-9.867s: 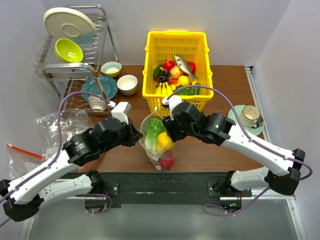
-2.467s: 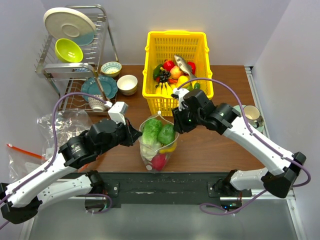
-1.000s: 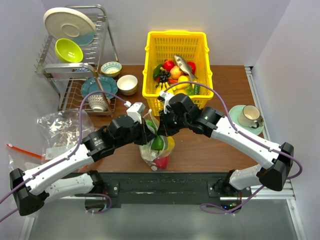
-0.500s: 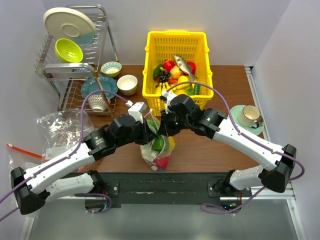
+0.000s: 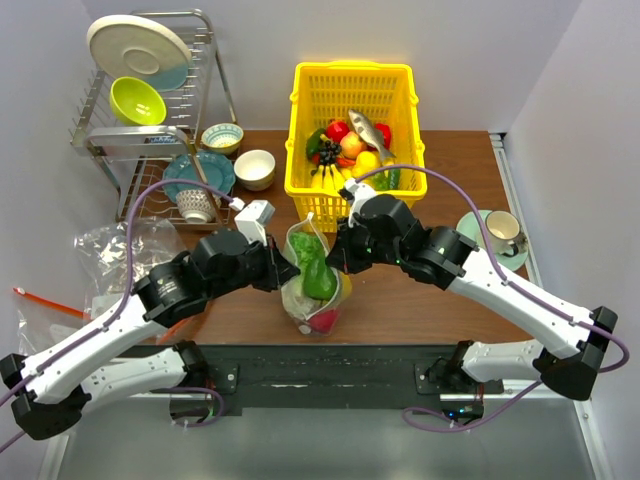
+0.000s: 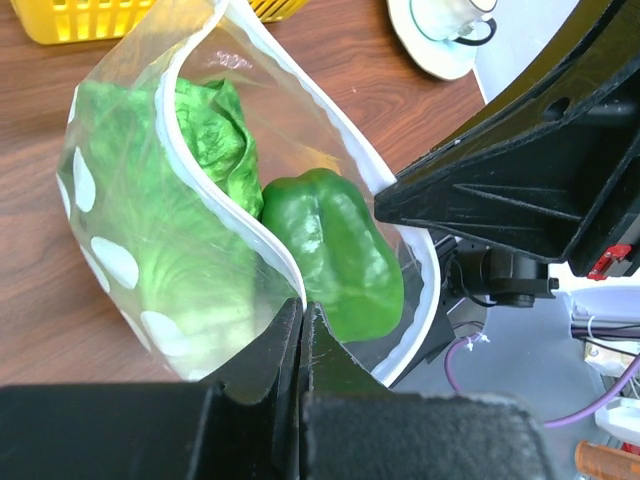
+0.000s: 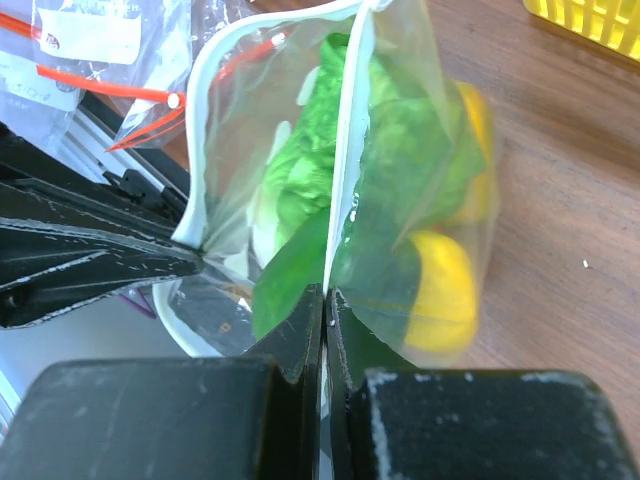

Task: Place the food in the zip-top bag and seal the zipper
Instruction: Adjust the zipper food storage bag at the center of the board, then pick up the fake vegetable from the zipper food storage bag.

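Centre frame, the zip-top bag (image 5: 312,296) stands between left gripper (image 5: 284,272) and right gripper (image 5: 335,256), each clamped on an opposite zipper (image 7: 345,150) lip, mouth agape.

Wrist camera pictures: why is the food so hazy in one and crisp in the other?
Left wrist view: the green toy pepper shows through the open mouth of the clear white-dotted plastic bag, so it looks crisp. Right wrist view: the yellow toy piece sits behind the bag's film, which hazes it. Top view: even light, soft shadows.
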